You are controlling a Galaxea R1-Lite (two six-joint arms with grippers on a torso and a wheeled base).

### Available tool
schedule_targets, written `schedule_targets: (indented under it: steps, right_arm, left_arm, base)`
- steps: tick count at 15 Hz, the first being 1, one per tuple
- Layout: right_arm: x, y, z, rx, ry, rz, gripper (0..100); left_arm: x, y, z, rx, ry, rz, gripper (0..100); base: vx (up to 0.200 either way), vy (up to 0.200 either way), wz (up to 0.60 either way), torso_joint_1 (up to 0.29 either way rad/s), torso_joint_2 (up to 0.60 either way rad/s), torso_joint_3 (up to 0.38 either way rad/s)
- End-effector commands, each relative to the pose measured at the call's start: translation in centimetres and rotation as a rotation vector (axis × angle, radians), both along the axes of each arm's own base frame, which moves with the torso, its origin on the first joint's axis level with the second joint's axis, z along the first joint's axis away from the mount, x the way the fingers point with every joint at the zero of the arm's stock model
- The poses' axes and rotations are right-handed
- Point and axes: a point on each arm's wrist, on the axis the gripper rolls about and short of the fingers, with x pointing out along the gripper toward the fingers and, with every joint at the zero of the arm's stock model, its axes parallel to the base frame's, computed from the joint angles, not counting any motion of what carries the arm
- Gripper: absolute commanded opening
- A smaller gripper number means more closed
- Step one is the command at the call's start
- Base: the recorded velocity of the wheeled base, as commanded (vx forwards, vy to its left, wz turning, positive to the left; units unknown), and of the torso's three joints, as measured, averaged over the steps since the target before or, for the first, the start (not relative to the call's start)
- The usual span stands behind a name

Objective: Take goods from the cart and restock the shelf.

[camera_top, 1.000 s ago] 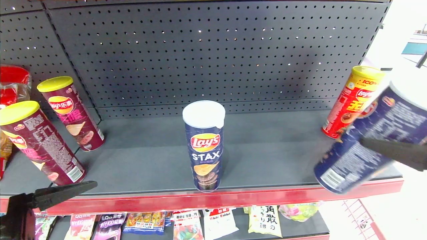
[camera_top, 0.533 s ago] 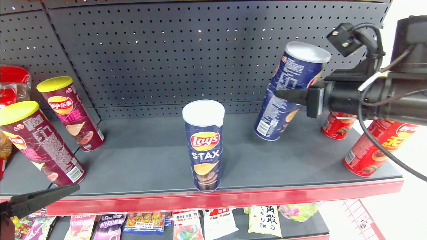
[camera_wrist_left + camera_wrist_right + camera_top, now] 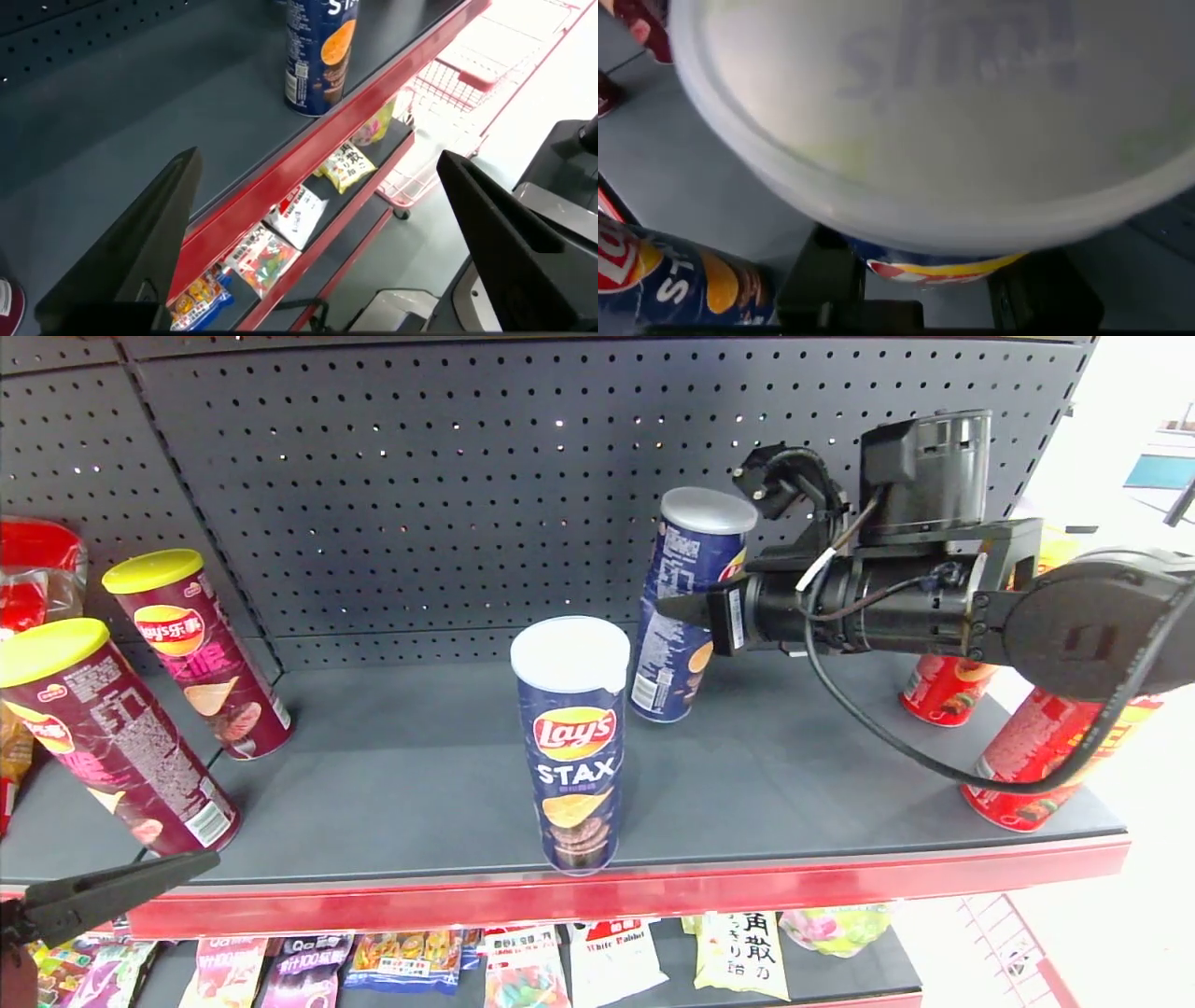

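Clamping a blue crisp can [image 3: 674, 658] round its middle, the right claw [image 3: 693, 609] reaches across the grey shelf [image 3: 794, 775] in the head view. The can leans slightly, its base down near the shelf's rear; whether it touches cannot be told. A second blue can [image 3: 571, 747] stands upright just forward of the claw, by the red front lip. Two red cans [image 3: 943, 693] sit back behind the claw's wrist, and two maroon cans [image 3: 201, 653] stand well beyond its fingertips. The left claw [image 3: 121, 891] hangs low, close by that lip.

From the left wrist, the left claw [image 3: 320, 159] is spread wide with nothing between its fingers. The second blue can [image 3: 318, 56] stands ahead of it, snack packets [image 3: 299, 215] lie on the tier beneath, and the pink wire cart [image 3: 467, 84] is farther off.

From the right wrist, the held can's pale lid [image 3: 924, 112] looms over the right claw [image 3: 929, 280], dark fingers [image 3: 817, 285] pressed to either side.
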Motion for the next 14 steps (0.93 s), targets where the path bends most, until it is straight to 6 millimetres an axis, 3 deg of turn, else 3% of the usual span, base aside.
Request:
schedule_targets:
  steps: [1, 14]
  right_arm:
    - [0.7, 1.5, -1.4, -0.02, 0.025, 0.025, 0]
    - [2.4, 4.4, -2.8, -0.024, 0.03, 0.06, 0]
  left_arm:
    - [0.1, 0.0, -0.1, 0.002, 0.008, 0.0, 100]
    - [0.5, -0.1, -0.3, 0.009, 0.028, 0.009, 100]
  base:
    - [0.0, 0.0, 0.0, 0.0, 0.0, 0.0]
    - [0.0, 0.0, 0.0, 0.0, 0.0, 0.0]
